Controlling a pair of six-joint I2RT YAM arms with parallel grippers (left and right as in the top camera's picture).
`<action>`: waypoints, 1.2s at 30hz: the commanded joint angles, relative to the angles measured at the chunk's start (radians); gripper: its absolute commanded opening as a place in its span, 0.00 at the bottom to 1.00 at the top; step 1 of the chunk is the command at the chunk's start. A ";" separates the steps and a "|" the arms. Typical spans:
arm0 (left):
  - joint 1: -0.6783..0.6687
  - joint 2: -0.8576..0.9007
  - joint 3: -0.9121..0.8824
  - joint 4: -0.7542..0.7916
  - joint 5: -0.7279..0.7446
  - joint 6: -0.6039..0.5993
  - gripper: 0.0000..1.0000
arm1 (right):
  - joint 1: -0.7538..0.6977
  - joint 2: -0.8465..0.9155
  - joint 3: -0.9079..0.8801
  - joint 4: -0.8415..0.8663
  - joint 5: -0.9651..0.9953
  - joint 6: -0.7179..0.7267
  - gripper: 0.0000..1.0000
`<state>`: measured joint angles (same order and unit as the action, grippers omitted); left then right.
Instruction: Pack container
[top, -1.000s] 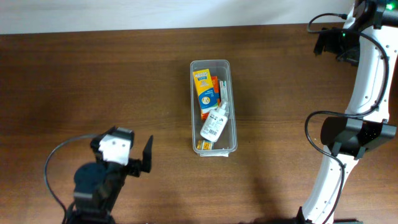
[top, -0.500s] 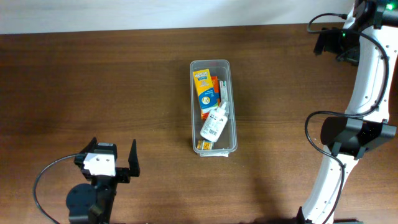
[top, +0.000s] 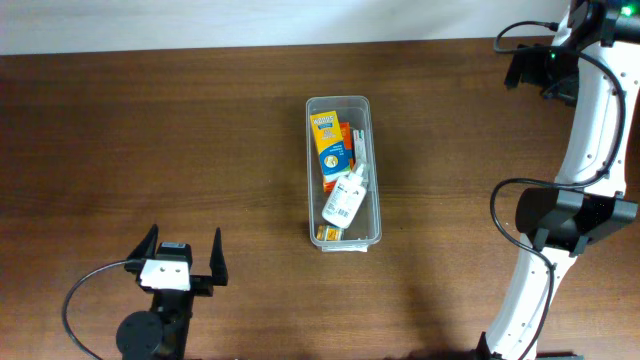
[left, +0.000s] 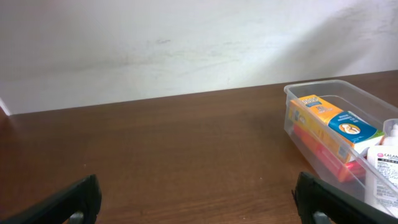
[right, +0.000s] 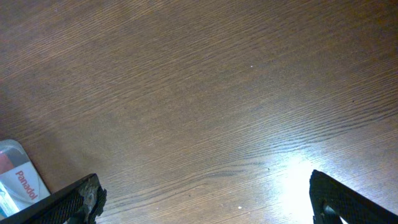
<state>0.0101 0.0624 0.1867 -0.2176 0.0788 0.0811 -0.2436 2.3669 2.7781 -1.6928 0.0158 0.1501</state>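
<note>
Brown wooden desk (top: 200, 150), white wall (left: 186, 43) behind it.

Item 1: container (top: 309, 170), clear, upright at mid-desk, its long side running from the near edge to the far edge.
Contents: yellow box (top: 330, 145) toward the far end; red box (left: 323, 152) under it; white bottle (top: 346, 198) lying across them toward the near end.

Item 2: my left tool (top: 184, 245), at the near left of the desk, well apart from the container, jaws spread wide, nothing in them.

Item 3: my right tool (right: 211, 205), over bare desk, jaws likewise released and empty.

Item 4: Panadol pack (right: 22, 180), partly seen at the edge of the right wrist view.
</note>
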 joint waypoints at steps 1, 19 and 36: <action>0.006 -0.029 -0.018 0.008 0.003 0.048 0.99 | 0.001 -0.008 -0.002 -0.006 -0.005 0.001 0.98; 0.027 -0.058 -0.132 0.041 0.004 0.071 0.99 | 0.001 -0.008 -0.002 -0.006 -0.005 0.001 0.98; 0.027 -0.057 -0.133 0.042 0.004 0.071 0.99 | 0.001 -0.008 -0.002 -0.006 -0.005 0.001 0.98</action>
<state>0.0326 0.0147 0.0692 -0.1818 0.0788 0.1356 -0.2436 2.3669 2.7781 -1.6928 0.0158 0.1505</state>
